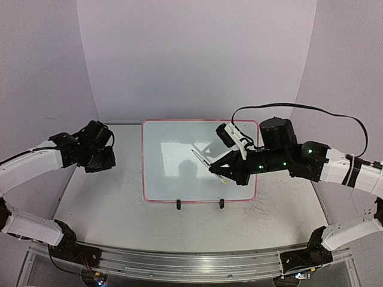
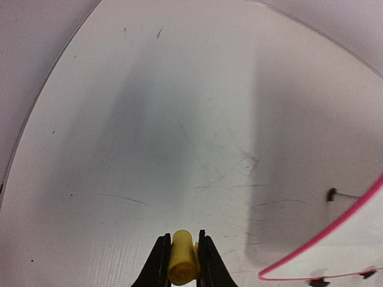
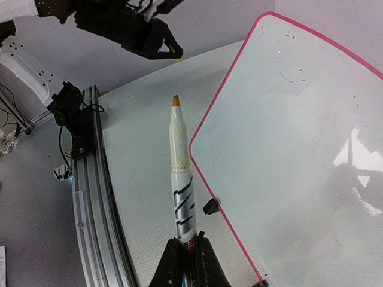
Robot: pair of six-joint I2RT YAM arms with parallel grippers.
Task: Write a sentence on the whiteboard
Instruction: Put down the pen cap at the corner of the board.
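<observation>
Right fingers [image 3: 175,258] are closed narrowly on the rear of the marker [image 3: 179,179]. The barrel runs straight ahead of them and ends in an uncapped orange-yellow tip. Left fingers [image 2: 160,260] are pinched on a yellow cap [image 2: 182,263] and hang over the bare counter [image 2: 119,149], with a corner of the whiteboard [image 2: 335,257] off to their right. In the right wrist view the board lies to the right of the fingers and ahead, its pink rim passing just beside the barrel.

Sentence: no yellow-green stroke can be made out on the board in any view; only small grey marks show. On this evidence, writing is either not yet begun or too faint to see.

Hazards:
- The grip sits far behind the tip, so downward pressure may lever the marker askew or push it back through the fingers.
- The board stands on two small black feet and may shift under a push.
- Pale ink on a glossy surface makes skipped strokes hard to detect.

Not determinable:
- Whether the tip touches the board.
- The marker's rear end, hidden between the fingers.
- The cap's lower end, cut off by the frame.
</observation>
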